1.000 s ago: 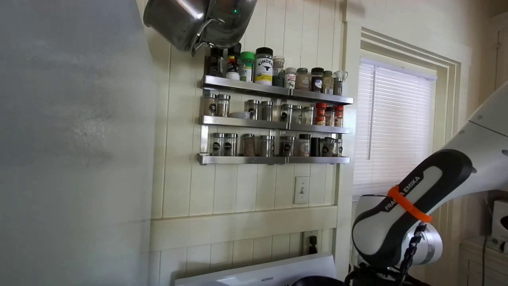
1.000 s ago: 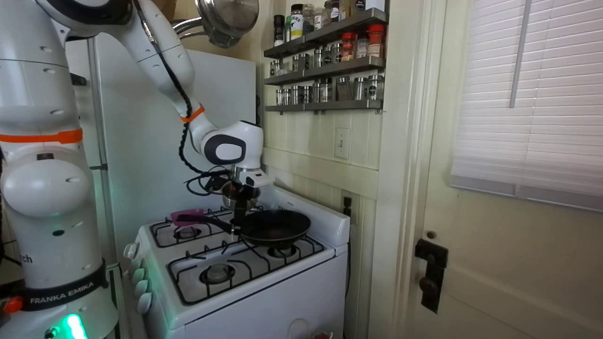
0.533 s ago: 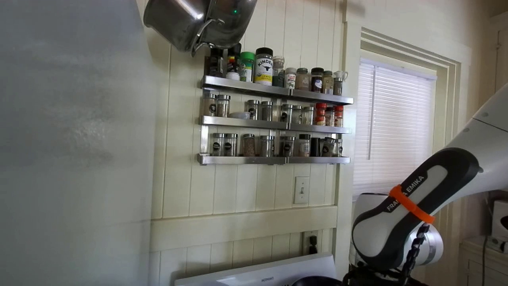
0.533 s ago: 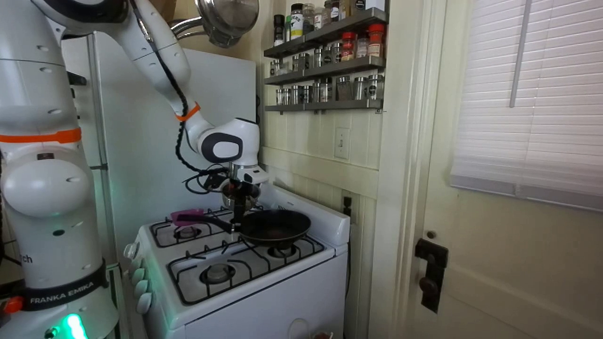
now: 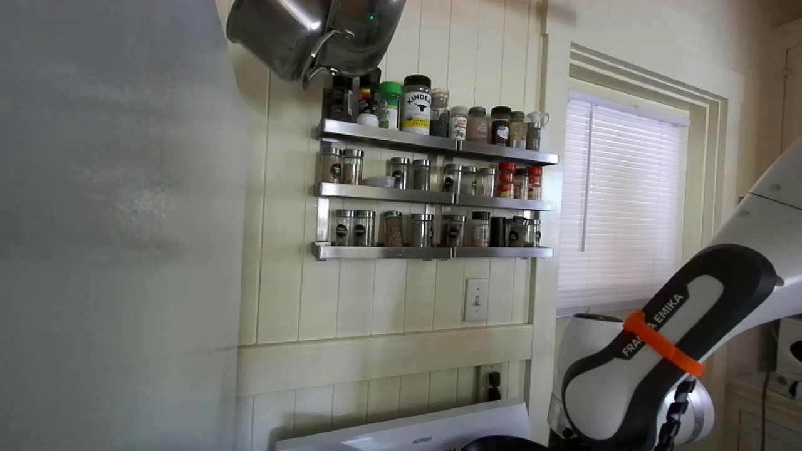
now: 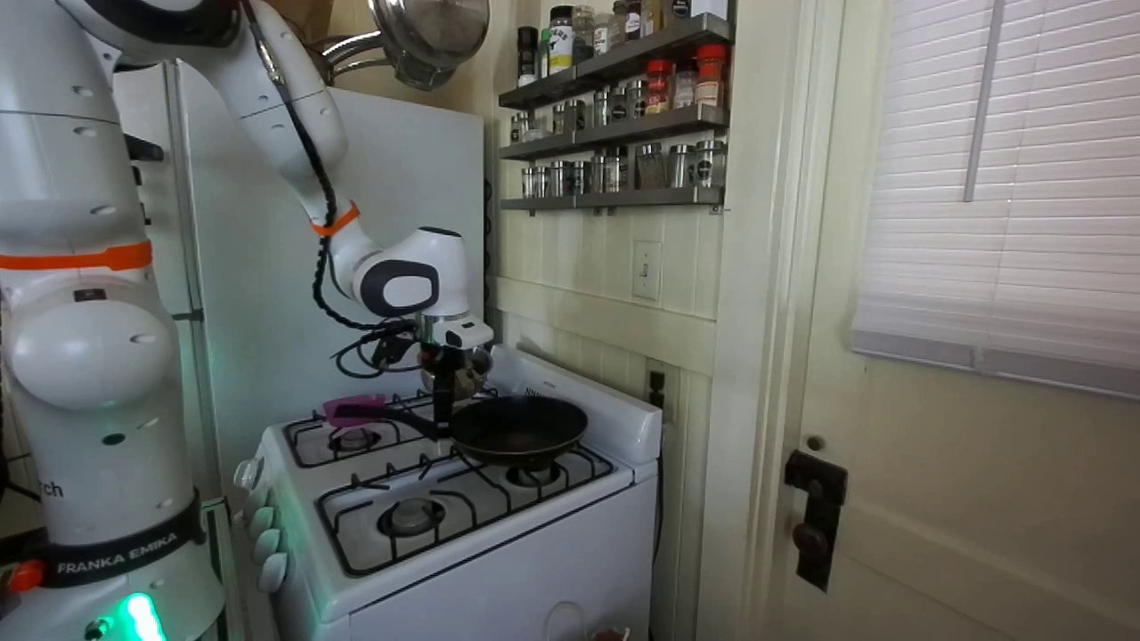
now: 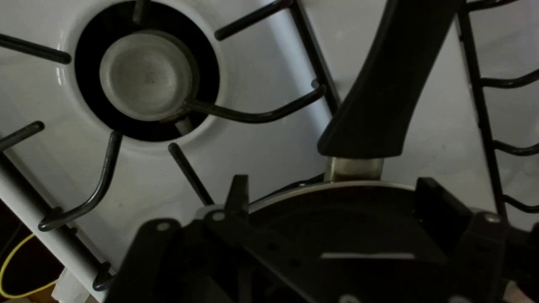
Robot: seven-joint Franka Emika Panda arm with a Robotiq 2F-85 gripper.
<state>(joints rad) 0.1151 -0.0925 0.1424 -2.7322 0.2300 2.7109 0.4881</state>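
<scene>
In an exterior view, spice jars (image 5: pixel 416 105) lined three metal shelves (image 5: pixel 388 193) on the far wall (image 5: pixel 369 300). Steel pots (image 5: pixel 282 37) hung at left; at right, the white arm (image 5: pixel 703 297) sloped down beside a partly visible dark pan (image 5: pixel 501 444).

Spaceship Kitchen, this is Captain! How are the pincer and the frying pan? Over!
Pincer open, gripping nothing. Black frying pan on gas stove, its handle close to pincer; touching unclear. Nothing seen between them.
</scene>
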